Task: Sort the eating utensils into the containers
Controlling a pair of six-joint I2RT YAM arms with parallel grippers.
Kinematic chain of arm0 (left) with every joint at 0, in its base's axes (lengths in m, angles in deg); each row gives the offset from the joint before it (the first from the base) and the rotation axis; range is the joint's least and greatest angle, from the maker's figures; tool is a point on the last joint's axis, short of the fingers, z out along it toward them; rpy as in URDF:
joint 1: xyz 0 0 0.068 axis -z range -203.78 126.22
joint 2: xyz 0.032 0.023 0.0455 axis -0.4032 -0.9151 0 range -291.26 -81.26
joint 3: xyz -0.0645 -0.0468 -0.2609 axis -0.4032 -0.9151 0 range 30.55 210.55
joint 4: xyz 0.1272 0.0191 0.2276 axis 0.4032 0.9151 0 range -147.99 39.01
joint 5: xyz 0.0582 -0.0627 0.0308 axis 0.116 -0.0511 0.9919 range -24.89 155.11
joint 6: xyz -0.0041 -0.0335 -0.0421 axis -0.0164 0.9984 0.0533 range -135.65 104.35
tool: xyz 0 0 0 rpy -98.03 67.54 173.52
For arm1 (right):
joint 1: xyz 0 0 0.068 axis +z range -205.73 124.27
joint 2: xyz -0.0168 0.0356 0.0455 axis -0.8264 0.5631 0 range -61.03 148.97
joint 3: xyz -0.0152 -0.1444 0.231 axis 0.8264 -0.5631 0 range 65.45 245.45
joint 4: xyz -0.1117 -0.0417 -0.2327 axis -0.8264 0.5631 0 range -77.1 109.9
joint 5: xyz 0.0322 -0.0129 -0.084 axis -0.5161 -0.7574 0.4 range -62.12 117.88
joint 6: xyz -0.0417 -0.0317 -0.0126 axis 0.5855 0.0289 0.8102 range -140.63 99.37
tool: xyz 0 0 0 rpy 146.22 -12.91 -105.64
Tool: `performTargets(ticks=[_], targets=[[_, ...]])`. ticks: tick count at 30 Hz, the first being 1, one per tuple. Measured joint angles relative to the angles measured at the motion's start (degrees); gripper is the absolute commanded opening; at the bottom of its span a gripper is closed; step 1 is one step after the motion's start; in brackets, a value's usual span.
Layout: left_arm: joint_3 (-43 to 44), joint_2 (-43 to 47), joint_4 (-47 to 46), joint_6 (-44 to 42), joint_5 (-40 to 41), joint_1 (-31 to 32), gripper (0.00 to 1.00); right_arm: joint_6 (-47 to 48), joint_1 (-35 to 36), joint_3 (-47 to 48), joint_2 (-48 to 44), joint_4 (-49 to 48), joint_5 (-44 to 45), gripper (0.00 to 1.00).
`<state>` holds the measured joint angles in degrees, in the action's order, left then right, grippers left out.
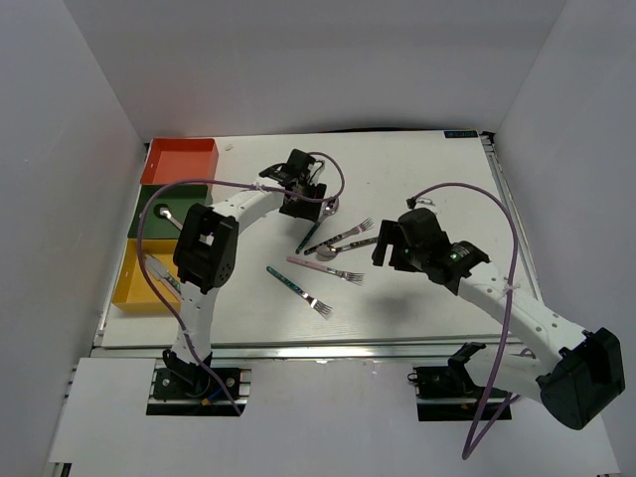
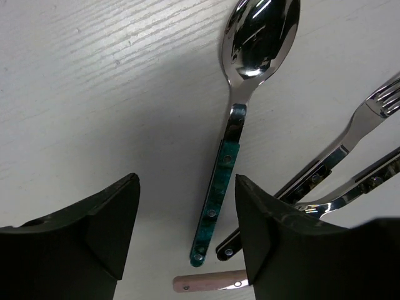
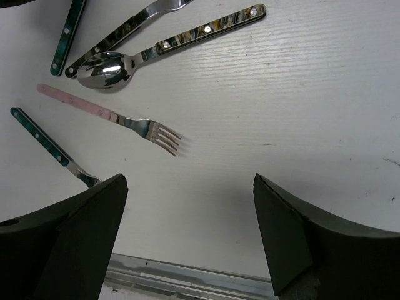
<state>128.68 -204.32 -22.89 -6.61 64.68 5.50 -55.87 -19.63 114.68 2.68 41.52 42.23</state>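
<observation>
Black fingers (image 2: 94, 231) of the left gripper (image 2: 186, 187) are seen nearest the lens, spread wide with nothing held between them. The teal-handled spoon (image 2: 234, 125) is framed in that gap on the white table (image 2: 94, 94); its handle end lies about midway between the fingers and its bowl is pointed away from the gripper. Far to the left of that spoon, three bins are lined up along the table's edge. The orange-red bin (image 1: 181, 164) is set farthest back. The dark green bin (image 1: 147, 194) is placed in the middle with a silver utensil (image 1: 164, 211) inside. The yellow bin (image 1: 134, 288) is set nearest the arm bases with a thin-handled utensil (image 1: 164, 278) inside, its kind not to be told. Just to the right of the spoon's handle, a dark-handled fork (image 3: 119, 37) and a patterned-handled spoon (image 3: 156, 47) are laid close together. On the arm-base side of the teal-handled spoon, a pink-handled fork (image 3: 112, 115) is found. A teal-handled fork (image 3: 44, 140) lies beyond it, farther from the spoon. Well to the right of the spoon, past this cluster, the right gripper (image 3: 189, 181) is held above bare table. Its fingers are parted wide and nothing is grasped.
</observation>
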Motion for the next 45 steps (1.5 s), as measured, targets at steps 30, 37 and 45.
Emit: performTargets(ticks=[30, 37, 45], targets=[[-4.7, -0.9, -0.4, 4.2, 17.2, 3.2, 0.00, 2.7, 0.0, -1.8, -2.3, -0.1, -2.3, 0.86], [-12.7, 14.8, 2.2, 15.7, 26.6, -6.1, 0.00, 3.2, 0.0, -1.8, -2.4, -0.1, -2.5, 0.86], [-26.6, 37.7, 1.2, 22.9, 30.3, -27.2, 0.00, 3.8, 0.0, -1.8, -0.9, -0.6, -4.1, 0.86]])
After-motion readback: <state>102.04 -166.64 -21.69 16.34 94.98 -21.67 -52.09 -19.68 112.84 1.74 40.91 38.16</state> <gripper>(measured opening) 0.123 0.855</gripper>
